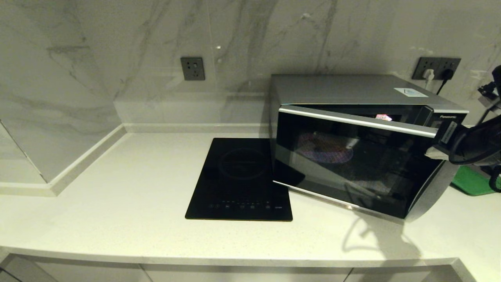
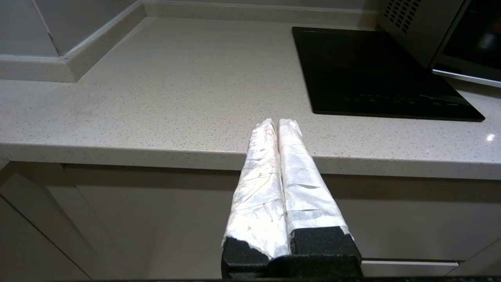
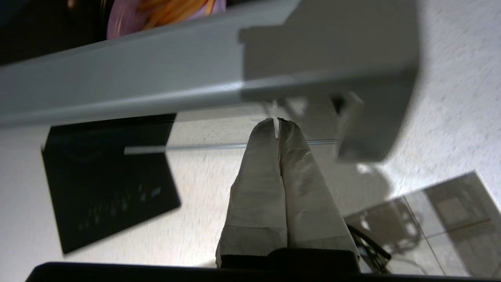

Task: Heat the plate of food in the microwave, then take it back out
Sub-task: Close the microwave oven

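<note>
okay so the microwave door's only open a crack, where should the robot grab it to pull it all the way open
Judging by the pose, grip the silver handle strip along the door's right edge, coming from the front and above. The microwave door swings out at the right, hinged at the left, so the gap behind that strip gives fingers room. The right gripper, shut, is already near the door's right end.

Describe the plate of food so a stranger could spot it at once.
Start at the silver-grey microwave on the right of the pale countertop, beside the flat black cooktop. Look through its dark glass door, which stands partly ajar. The plate of food sits inside: round, pale lilac, topped with orange-yellow fries, the only coloured thing in there.
</note>
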### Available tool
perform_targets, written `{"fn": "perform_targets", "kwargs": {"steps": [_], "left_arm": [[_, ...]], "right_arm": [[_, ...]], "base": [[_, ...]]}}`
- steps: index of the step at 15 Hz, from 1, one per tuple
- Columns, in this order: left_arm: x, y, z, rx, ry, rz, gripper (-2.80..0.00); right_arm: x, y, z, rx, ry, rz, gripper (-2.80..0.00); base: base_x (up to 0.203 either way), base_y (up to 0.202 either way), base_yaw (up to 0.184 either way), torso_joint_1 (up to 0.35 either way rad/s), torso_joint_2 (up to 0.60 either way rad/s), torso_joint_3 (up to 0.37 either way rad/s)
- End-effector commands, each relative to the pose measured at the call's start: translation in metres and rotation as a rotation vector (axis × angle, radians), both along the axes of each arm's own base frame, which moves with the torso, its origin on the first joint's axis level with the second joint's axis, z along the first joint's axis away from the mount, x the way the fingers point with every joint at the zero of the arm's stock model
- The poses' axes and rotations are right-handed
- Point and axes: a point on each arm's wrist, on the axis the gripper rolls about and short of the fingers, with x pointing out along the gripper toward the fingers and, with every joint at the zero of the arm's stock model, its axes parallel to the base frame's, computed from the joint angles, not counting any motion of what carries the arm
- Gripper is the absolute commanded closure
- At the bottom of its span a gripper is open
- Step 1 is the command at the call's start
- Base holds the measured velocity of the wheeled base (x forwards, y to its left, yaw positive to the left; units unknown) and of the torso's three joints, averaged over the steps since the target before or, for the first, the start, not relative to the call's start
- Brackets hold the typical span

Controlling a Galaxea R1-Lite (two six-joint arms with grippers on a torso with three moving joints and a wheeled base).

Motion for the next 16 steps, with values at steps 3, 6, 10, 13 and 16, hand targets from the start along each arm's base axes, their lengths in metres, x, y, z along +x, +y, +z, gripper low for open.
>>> {"fn": "perform_targets", "kwargs": {"steps": [3,6,10,13,16], "left_arm": [[0.000,0.000,0.000,-0.001,0.000,0.001,0.00],[0.000,0.000,0.000,-0.001,0.000,0.001,0.00],[0.000,0.000,0.000,-0.001,0.000,0.001,0.00],[0.000,0.000,0.000,-0.001,0.000,0.001,0.00],[0.000,0.000,0.000,-0.001,0.000,0.001,0.00]], "right_arm": [[0.021,-0.013,-0.011,0.003,-0.010,-0.052,0.00],[0.029,-0.014,-0.005,-0.007,-0.059,-0.050,0.00],[0.049,-0.018,0.006,-0.020,-0.136,-0.058,0.00],[0.069,-0.024,0.014,-0.024,-0.174,-0.079,0.00],[0.080,-0.031,0.013,-0.027,-0.176,-0.102,0.00]], "base": [[0.000,0.000,0.000,0.000,0.00,0.000],[0.000,0.000,0.000,0.000,0.00,0.000],[0.000,0.000,0.000,0.000,0.00,0.000],[0.000,0.000,0.000,0.000,0.00,0.000],[0.000,0.000,0.000,0.000,0.00,0.000]]}}
